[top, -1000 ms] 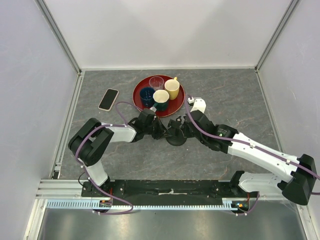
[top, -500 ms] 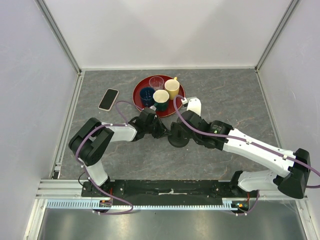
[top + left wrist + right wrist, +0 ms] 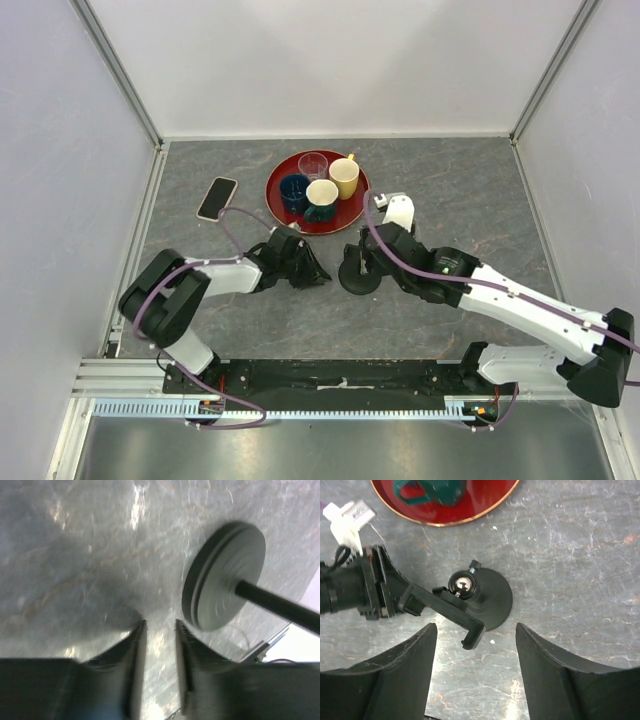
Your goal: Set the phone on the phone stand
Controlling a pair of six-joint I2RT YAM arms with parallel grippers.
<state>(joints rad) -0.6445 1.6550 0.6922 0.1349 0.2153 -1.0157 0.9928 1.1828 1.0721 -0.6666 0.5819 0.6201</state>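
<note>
The phone [image 3: 217, 198] lies flat, dark face up, at the table's left, far from both grippers. The black phone stand [image 3: 356, 276] sits mid-table on its disc base [image 3: 495, 600], with a shiny ball joint [image 3: 462, 585] and a cradle arm [image 3: 455, 612]. My right gripper [image 3: 368, 258] [image 3: 476, 626] hovers over it, open wide, the cradle's hooked end between its fingertips and touching neither. My left gripper [image 3: 316, 277] [image 3: 160, 624] is just left of the stand, open a little over bare table. The stand's disc [image 3: 225, 575] is beside its right finger.
A red round tray [image 3: 346, 212] [image 3: 470, 505] behind the stand holds several cups: clear, yellow, dark blue and a white-rimmed green one [image 3: 322, 198]. The left arm's wrist [image 3: 355, 587] fills the left of the right wrist view. Walls close in the table's sides and back.
Both grippers have gone from shut to open at the stand. The left arm has drawn back to the left, and the right gripper has lifted slightly. The stand remains in place.
</note>
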